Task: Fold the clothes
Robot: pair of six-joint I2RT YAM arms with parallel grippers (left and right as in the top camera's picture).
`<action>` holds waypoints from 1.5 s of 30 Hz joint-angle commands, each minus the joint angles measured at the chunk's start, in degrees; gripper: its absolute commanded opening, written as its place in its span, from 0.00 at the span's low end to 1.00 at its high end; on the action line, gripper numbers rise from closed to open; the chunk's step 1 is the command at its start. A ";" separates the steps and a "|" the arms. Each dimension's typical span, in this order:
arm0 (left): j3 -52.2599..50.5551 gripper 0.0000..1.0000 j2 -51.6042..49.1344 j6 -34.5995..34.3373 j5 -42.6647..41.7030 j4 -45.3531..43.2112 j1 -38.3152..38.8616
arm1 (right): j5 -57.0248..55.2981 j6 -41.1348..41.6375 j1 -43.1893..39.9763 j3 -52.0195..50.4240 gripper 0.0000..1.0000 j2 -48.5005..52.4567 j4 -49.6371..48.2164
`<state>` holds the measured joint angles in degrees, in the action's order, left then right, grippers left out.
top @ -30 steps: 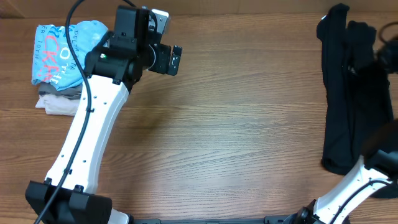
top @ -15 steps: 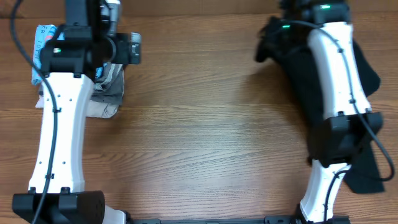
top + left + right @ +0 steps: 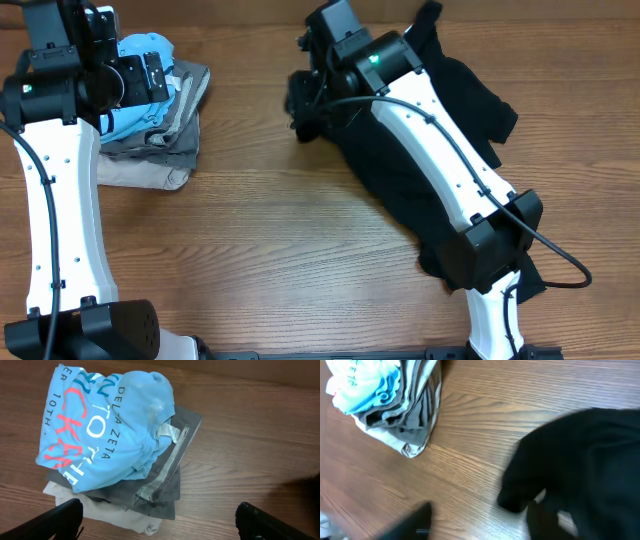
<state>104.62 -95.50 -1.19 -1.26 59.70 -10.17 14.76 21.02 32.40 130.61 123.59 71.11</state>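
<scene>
The right gripper [image 3: 480,525] hung with fingers spread over the edge of the black clothes [image 3: 385,175], heaped across the tabletop's right half. The left gripper [image 3: 160,527], spread wide, hovered above the folded pile [image 3: 150,490] at the far-left corner.

a robotics lab workbench, shown by two white, cabled robot arms [image 3: 60,220] mounted at the bottom edge of a plain wood-grain table [image 3: 280,230] viewed from overhead.

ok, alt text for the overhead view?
A black garment lies across the right half of a wooden table, with the right arm stretched diagonally over it and the right gripper at its upper-left edge. At left, the left gripper hovers over a stack of folded clothes topped by a light-blue shirt.
</scene>
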 commanded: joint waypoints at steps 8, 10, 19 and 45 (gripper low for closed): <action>1.60 0.99 -0.13 -0.50 -5.31 0.13 0.22 | -4.50 -2.82 -13.05 1.49 0.84 -1.44 7.23; 1.55 0.98 -0.44 -0.50 -7.21 0.17 0.94 | -4.48 -3.04 -19.47 1.49 0.86 -1.42 8.28; 1.51 0.92 -8.46 -0.50 -8.46 1.79 10.16 | -4.87 -4.96 -43.91 1.07 0.86 1.14 4.74; 1.51 0.87 -18.53 -0.52 -8.22 1.31 20.39 | 0.72 -9.31 -50.99 -6.54 0.41 18.05 -3.15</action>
<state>104.86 -113.56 -1.39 -8.82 61.28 10.15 12.29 14.52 -18.98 125.58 141.23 68.55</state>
